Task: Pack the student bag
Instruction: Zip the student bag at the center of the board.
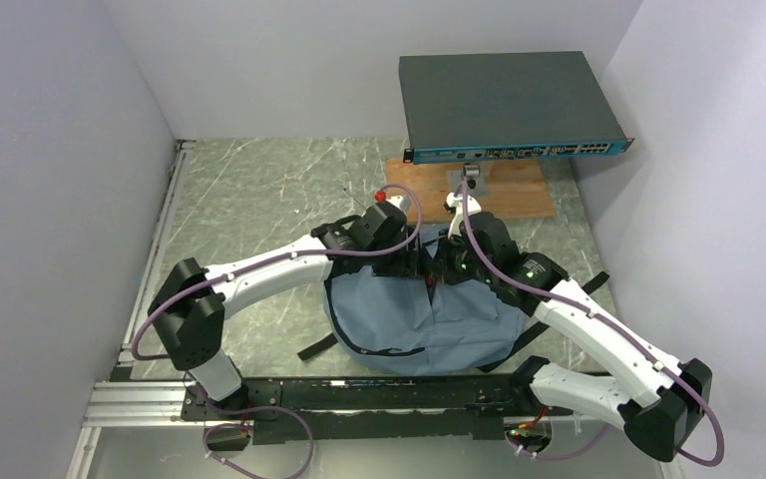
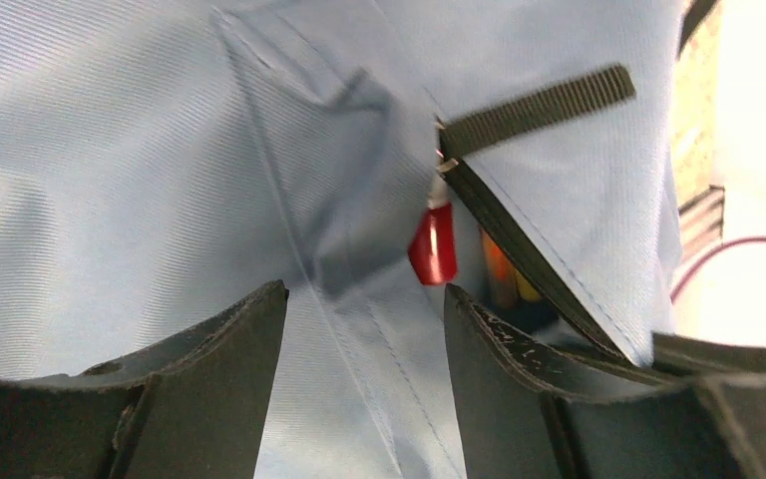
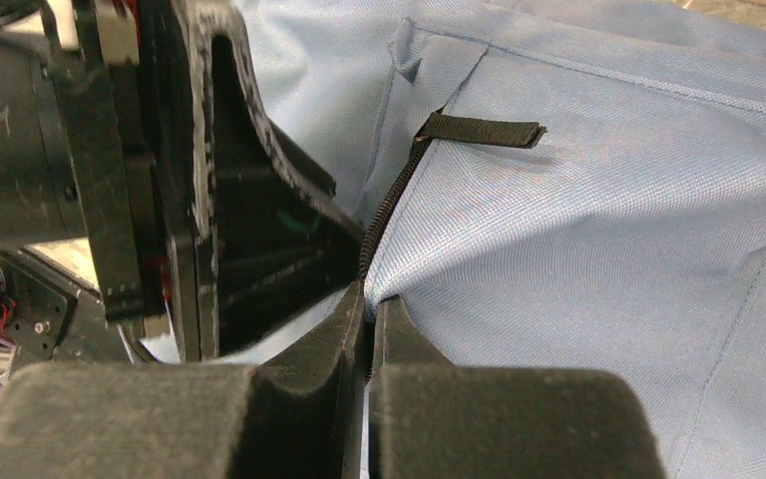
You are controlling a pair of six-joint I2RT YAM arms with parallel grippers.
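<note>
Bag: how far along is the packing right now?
Done: orange and yellow items show inside the bag. In hand: the right gripper is shut on bag fabric beside the zipper, and the left gripper, open, lines up on the red pull. Left: the zipper is not yet closed; gripping the pull and closing it likely remains.

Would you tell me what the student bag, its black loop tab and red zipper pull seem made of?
The student bag: soft matte woven fabric, given fine diagonal ribbing and creases; probably synthetic. Its black loop tab: matte ribbed webbing, with cross ridges. The red zipper pull: seemingly glossy plastic or rubber, from its sheen; blurred, unsure.
</note>
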